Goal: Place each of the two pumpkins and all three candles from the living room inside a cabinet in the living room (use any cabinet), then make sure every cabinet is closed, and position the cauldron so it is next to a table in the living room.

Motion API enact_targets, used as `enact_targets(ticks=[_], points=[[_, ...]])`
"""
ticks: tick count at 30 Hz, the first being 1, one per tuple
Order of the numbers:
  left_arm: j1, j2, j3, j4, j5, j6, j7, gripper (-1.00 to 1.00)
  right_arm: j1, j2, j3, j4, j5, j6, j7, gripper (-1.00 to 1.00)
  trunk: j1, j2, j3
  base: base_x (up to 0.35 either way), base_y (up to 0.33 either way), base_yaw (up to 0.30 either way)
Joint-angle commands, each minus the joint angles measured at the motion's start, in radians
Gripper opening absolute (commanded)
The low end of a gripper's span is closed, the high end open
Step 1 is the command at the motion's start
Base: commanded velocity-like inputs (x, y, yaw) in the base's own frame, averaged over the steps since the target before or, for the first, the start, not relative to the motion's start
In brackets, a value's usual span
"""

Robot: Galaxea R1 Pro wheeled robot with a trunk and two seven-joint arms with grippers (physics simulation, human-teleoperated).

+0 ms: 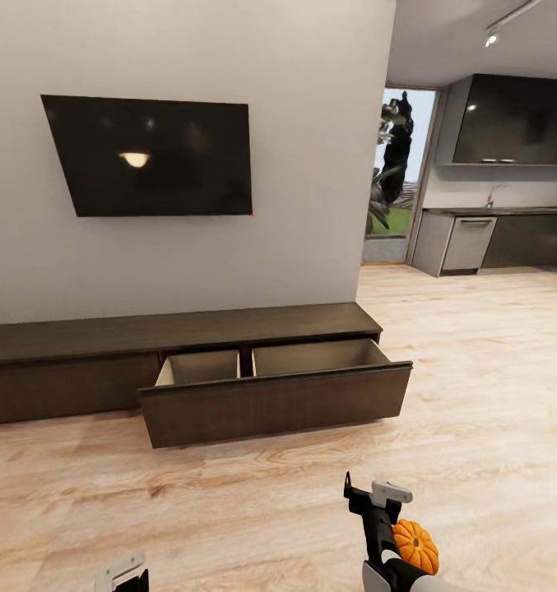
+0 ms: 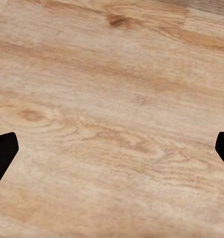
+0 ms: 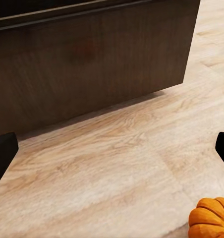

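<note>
The long dark brown cabinet (image 1: 171, 329) stands against the wall under the TV. Its wide right drawer (image 1: 274, 404) is pulled out, and the pale interior's two compartments look empty. The drawer's dark front (image 3: 92, 64) faces my right gripper (image 3: 112, 153), whose fingers stand wide apart with bare floor between them. In the head view that gripper (image 1: 373, 492) is low in front of the drawer. One orange pumpkin (image 1: 415, 545) sits beside the right wrist, behind the fingers, not between them; the pumpkin (image 3: 211, 219) may rest on the floor, I cannot tell. My left gripper (image 2: 112, 153) is open over floorboards.
A black TV (image 1: 150, 156) hangs on the white wall. Light wood floor (image 1: 475, 411) stretches right toward a kitchen with dark cupboards (image 1: 517, 119) and a glass door (image 1: 397, 173). The left gripper (image 1: 122, 573) shows at the head view's bottom edge.
</note>
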Motion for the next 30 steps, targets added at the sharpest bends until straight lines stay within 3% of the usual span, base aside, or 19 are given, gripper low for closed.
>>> enact_targets(ticks=[1, 7, 15, 21, 30], points=[[-0.001, 0.001, -0.008, 0.0, 0.011, -0.006, 0.007, 1.0, -0.001, 0.002, 0.01, 0.001, -0.004, -0.002, -0.005, 1.0, 0.0, 0.0, -0.001, 0.0, 0.0, 0.0], [-0.001, 0.001, -0.008, 0.0, 0.01, -0.006, 0.007, 1.0, -0.001, 0.004, 0.011, 0.001, -0.006, -0.004, -0.005, 1.0, 0.0, 0.0, -0.001, 0.0, 0.0, 0.0], [-0.001, 0.001, -0.006, -0.001, 0.005, -0.016, 0.007, 1.0, -0.001, 0.001, 0.009, 0.0, -0.009, -0.004, -0.005, 1.0, 0.0, 0.0, -0.001, 0.0, 0.0, -0.243], [-0.001, 0.001, -0.005, -0.001, 0.006, -0.125, 0.005, 1.0, -0.001, 0.001, 0.009, -0.001, -0.007, -0.003, -0.005, 1.0, 0.0, 0.0, -0.001, 0.0, 0.0, -0.261], [-0.001, 0.001, -0.005, -0.001, 0.006, -0.146, 0.004, 1.0, -0.001, -0.001, 0.011, -0.001, -0.003, -0.002, -0.005, 1.0, 0.0, 0.0, -0.001, 0.0, 0.0, -0.263]])
